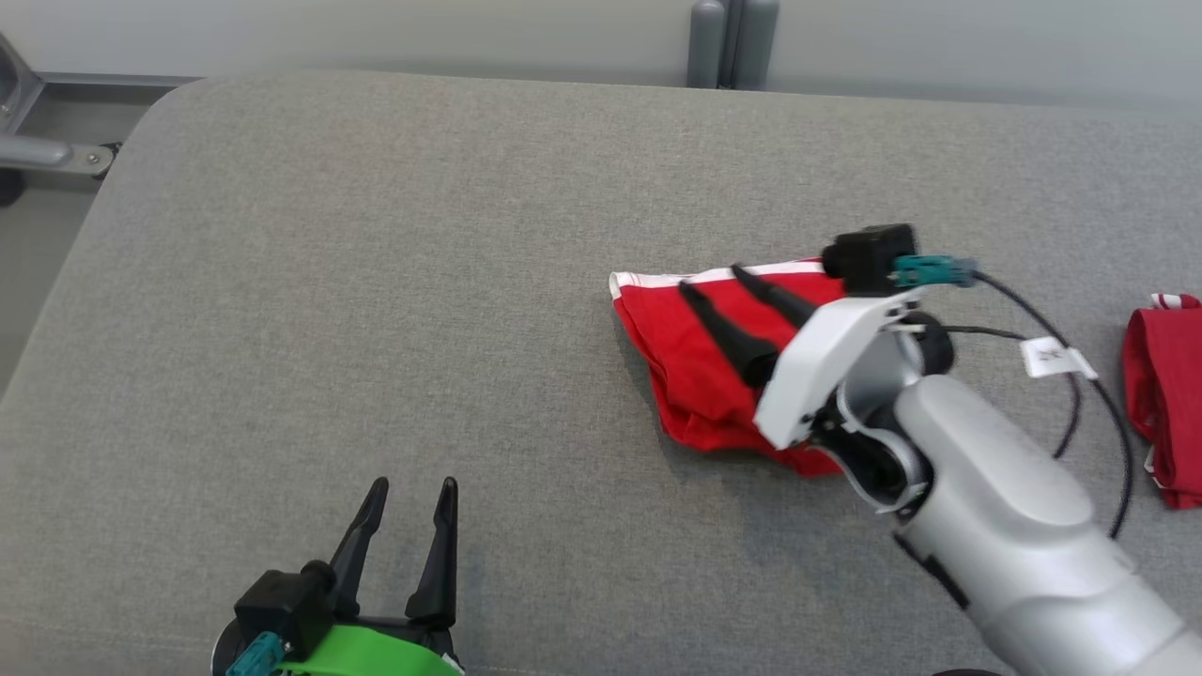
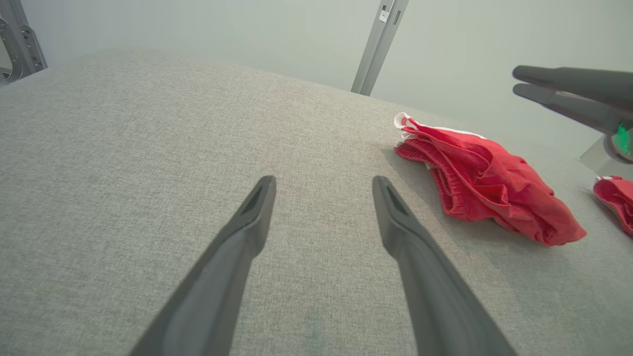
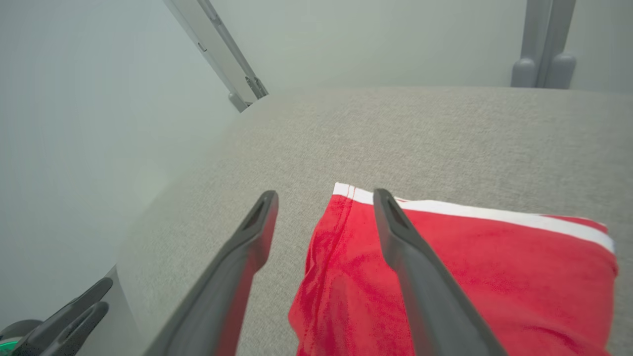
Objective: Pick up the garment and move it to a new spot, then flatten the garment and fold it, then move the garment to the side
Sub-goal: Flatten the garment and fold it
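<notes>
Garment (image 1: 676,376) lies crumpled beneath the right tool (image 1: 718,282) — spread wide, holding nothing; left tool (image 1: 413,485) equally wide, empty.

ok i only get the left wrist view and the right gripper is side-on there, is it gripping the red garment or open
Observer: Open. The right wrist view shows the right gripper with its fingers spread apart above the red garment, pinching nothing.
Operator: which part of the garment is it over
Observer: In the head view its fingertips point at the far-left corner, by the white stripe along the far edge.
Operator: anything near that arm i should know about
Observer: A black cable with a white tag loops from the right wrist, between the garment and the second red cloth.
</notes>
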Tool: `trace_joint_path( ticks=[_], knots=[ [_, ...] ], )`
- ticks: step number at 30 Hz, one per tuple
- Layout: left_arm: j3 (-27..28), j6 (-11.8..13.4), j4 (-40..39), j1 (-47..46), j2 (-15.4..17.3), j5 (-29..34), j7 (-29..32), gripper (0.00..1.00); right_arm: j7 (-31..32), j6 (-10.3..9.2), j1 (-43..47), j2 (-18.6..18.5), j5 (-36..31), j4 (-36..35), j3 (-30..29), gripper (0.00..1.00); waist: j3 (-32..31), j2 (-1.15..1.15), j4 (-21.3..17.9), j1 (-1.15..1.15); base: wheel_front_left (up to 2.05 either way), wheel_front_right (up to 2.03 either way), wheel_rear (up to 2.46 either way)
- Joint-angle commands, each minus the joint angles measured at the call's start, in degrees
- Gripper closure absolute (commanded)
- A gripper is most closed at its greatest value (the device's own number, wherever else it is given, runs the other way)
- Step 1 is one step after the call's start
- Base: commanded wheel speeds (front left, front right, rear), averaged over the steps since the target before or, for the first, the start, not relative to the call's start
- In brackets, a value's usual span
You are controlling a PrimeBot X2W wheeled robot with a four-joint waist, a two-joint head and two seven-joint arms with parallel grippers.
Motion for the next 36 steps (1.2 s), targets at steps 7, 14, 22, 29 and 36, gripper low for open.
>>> trace_joint_path(
  ticks=[7,14,22,29,36],
  knots=[
    [0.7,0.8,-2.2,1.7,-0.1,-0.3,-0.4,0.0,-14.4,-0.02,7.5,-6.3,-16.9,-2.9,-13.2,1.0,1.2,0.0,-1.9,0.0,0.0,0.0,0.0],
    [-0.6,0.0,-2.0,-1.2,-0.8,0.4,-0.5,0.0,-22.0,-0.04,11.3,-2.2,-32.4,0.4,-16.6,1.0,4.7,0.0,-0.4,0.0,0.0,0.0,0.0],
    [-0.7,-0.5,-0.9,-3.4,-0.6,1.2,-0.4,0.0,-22.0,-0.04,14.3,3.4,-40.2,-0.4,-17.1,1.0,7.4,0.0,1.7,0.0,0.0,0.0,0.0],
    [-0.9,-0.8,0.2,-4.5,-1.3,1.2,-0.5,0.0,-22.0,-0.04,13.0,5.5,-41.2,3.2,-9.9,1.0,7.9,0.0,3.1,0.0,0.0,0.0,0.0],
    [-0.6,-1.1,0.9,-3.9,-1.9,1.4,-0.5,0.0,-22.0,-0.04,12.2,6.6,-40.1,6.3,-3.6,1.0,7.3,0.0,4.2,0.0,0.0,0.0,0.0]
  ],
)
